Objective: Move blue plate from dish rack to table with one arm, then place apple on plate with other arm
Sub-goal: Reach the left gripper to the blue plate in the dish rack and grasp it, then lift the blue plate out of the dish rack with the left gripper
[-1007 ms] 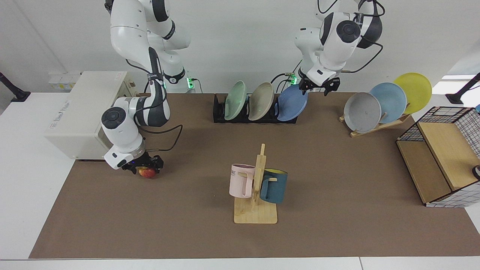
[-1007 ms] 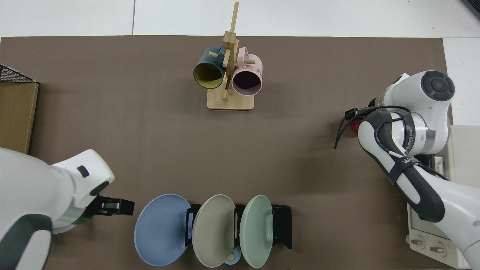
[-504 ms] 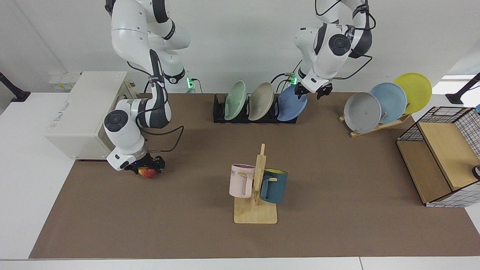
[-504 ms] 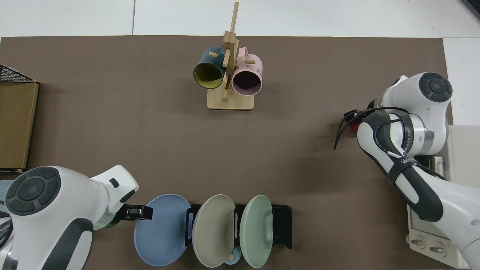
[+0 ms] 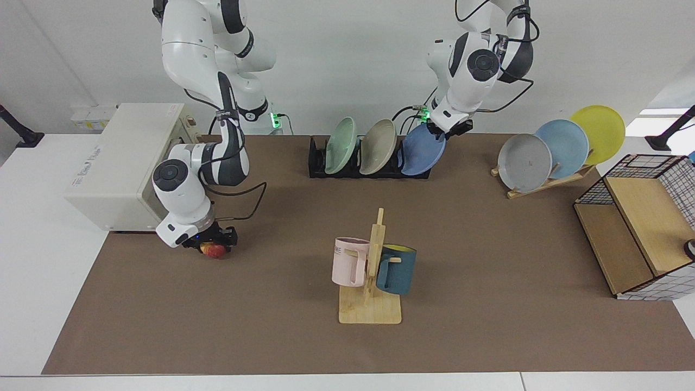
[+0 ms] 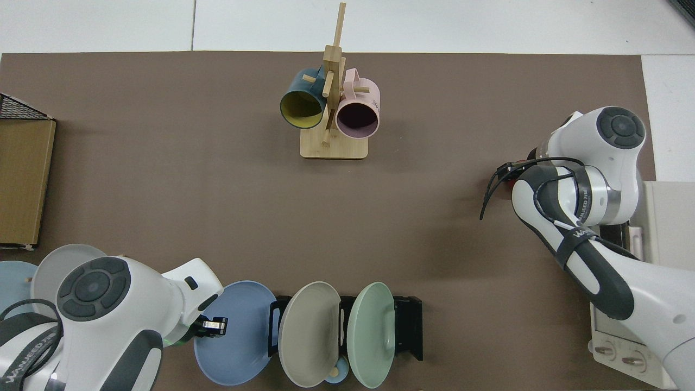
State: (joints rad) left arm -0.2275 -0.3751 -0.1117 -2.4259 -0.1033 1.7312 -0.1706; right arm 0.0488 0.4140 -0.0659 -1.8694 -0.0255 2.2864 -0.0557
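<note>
The blue plate [image 5: 421,155] [image 6: 239,336] stands on edge in the end slot of the black dish rack [image 5: 317,163] [image 6: 407,326], at the back of the brown table [image 5: 488,244]. My left gripper [image 5: 448,129] [image 6: 213,326] is at the plate's upper rim, closing, with its fingers either side of the edge. The apple [image 5: 215,250], red with yellow, rests on the mat near the white box. My right gripper [image 5: 214,244] hangs low over it, closed on it, a finger on each side. In the top view the right arm hides most of the apple.
A green plate [image 5: 341,145] and a beige plate [image 5: 378,146] fill the neighbouring rack slots. A wooden mug tree [image 5: 371,271] holds a pink and a dark blue mug mid-table. A slanted wooden stand [image 5: 548,182] carries three plates. A wire shelf [image 5: 635,228] and a white box [image 5: 119,163] flank the mat.
My left gripper has travelled from beside the rack to the blue plate's rim. The right arm's wrist shifted slightly over the apple, which stayed put.
</note>
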